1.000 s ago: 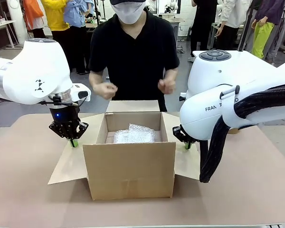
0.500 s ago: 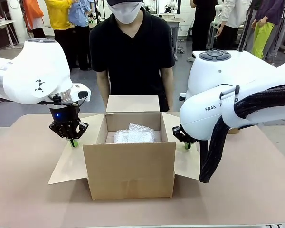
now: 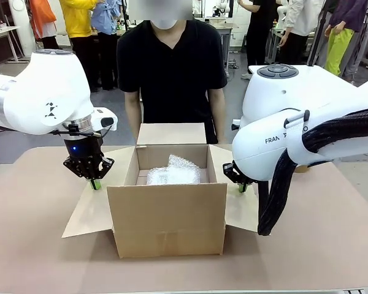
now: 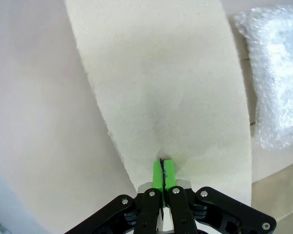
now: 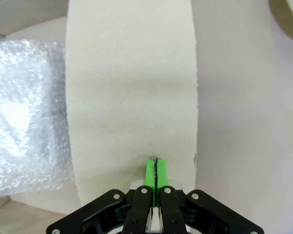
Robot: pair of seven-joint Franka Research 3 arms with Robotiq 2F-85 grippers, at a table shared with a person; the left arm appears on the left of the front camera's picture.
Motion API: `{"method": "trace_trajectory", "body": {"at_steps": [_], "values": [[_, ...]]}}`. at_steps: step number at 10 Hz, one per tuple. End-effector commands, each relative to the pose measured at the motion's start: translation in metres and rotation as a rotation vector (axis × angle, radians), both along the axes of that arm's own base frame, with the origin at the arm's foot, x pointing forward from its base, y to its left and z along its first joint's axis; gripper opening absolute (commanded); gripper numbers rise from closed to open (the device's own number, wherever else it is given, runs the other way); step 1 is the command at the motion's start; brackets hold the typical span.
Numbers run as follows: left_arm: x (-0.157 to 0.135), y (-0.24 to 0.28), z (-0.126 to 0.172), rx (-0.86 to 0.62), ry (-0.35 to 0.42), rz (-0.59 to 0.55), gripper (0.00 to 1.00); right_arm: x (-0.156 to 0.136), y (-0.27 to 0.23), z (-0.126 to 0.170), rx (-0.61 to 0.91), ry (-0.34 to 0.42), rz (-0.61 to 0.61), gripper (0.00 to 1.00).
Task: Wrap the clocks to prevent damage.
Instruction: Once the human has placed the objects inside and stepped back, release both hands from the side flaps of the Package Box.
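1. Open cardboard box (image 3: 167,208) sits mid-counter (image 3: 37,257), betw. your two arms. Far flap (image 3: 172,133) stands upright. Person (image 3: 172,67) in black tee is right behind it, hands hidden by flap.
2. L side flap (image 3: 89,211) and R side flap (image 3: 240,208) are folded out & sloping down. R arm (image 3: 306,135) blocks much of that side in front view.
3. Tan tape roll (image 5: 288,12) lies on counter at corner of R wrist view, partly cut off.
4. L tool (image 3: 95,184): jaws fully closed, green pads together, tips pressed on L side flap. Nothing gripped.
5. R tool (image 3: 242,187): pads closed tight, tips on R side flap. Nothing gripped.
6. Task item: bubble-wrap bundle (image 3: 173,173) is inside box, toward far wall. Clear, crinkled, shiny. Contents: can't tell.
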State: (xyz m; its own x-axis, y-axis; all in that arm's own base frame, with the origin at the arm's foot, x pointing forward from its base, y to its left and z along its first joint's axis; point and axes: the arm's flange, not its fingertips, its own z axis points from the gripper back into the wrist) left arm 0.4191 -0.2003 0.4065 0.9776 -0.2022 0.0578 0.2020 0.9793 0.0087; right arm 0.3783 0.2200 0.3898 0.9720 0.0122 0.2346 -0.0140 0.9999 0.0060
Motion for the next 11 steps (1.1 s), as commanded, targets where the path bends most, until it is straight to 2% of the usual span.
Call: {"method": "trace_trajectory", "body": {"at_steps": [1,3,4,5,6,8,9,11], "values": [[-0.004,0.011,0.029,0.0,-0.001,-0.219,0.0,-0.01,-0.014,0.03,-0.026,0.006,0.154,0.01],[-0.007,0.024,0.082,0.029,0.068,-0.509,0.0,-0.025,-0.03,0.083,-0.081,0.025,0.311,0.01],[-0.018,0.037,0.111,0.024,0.092,-0.621,0.0,-0.041,-0.045,0.114,-0.177,0.067,0.468,0.01],[-0.025,0.051,0.135,-0.011,0.078,-0.735,0.0,-0.054,-0.059,0.136,-0.241,0.115,0.597,0.01],[-0.026,0.066,0.157,-0.033,0.093,-0.822,0.0,-0.064,-0.074,0.154,-0.261,0.13,0.676,0.01],[-0.051,0.095,0.173,-0.09,0.09,-0.964,0.0,-0.077,-0.11,0.171,-0.313,0.143,0.812,0.01],[-0.049,0.107,0.177,-0.09,0.079,-1.041,0.0,-0.076,-0.128,0.17,-0.296,0.124,0.859,0.01],[-0.056,0.121,0.163,-0.113,0.056,-1.105,0.0,-0.076,-0.15,0.156,-0.242,0.088,1.015,0.01]]}}
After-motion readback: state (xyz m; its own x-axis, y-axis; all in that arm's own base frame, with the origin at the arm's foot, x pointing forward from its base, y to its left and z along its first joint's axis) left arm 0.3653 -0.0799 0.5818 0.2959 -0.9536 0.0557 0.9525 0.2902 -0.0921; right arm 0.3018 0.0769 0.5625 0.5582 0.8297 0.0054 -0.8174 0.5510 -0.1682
